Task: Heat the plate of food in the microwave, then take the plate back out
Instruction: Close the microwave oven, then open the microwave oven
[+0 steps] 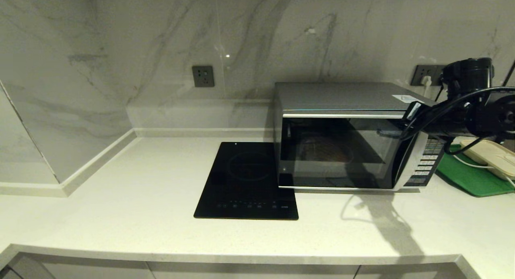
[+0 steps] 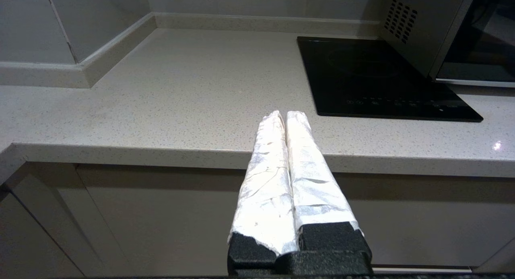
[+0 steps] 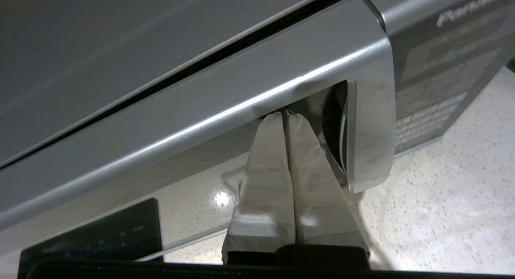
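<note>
The silver microwave [image 1: 342, 96] stands on the counter at the right, and its dark glass door [image 1: 338, 154] looks closed. Behind the glass a round plate of food [image 1: 325, 150] shows only dimly. My right arm [image 1: 462, 114] reaches in from the right to the door's upper right corner. In the right wrist view my right gripper [image 3: 285, 114] is shut, its taped tips tucked into the recess behind the curved silver trim [image 3: 368, 142], with nothing between them. My left gripper [image 2: 285, 114] is shut and empty, parked low before the counter's front edge [image 2: 161, 156].
A flat black hob [image 1: 247, 182] lies just left of the microwave. A green tray [image 1: 470, 178] with a beige lidded container [image 1: 493, 156] sits to its right. The keypad panel [image 1: 426, 162] is beside the door. The marble wall steps out at the far left [image 1: 80, 178].
</note>
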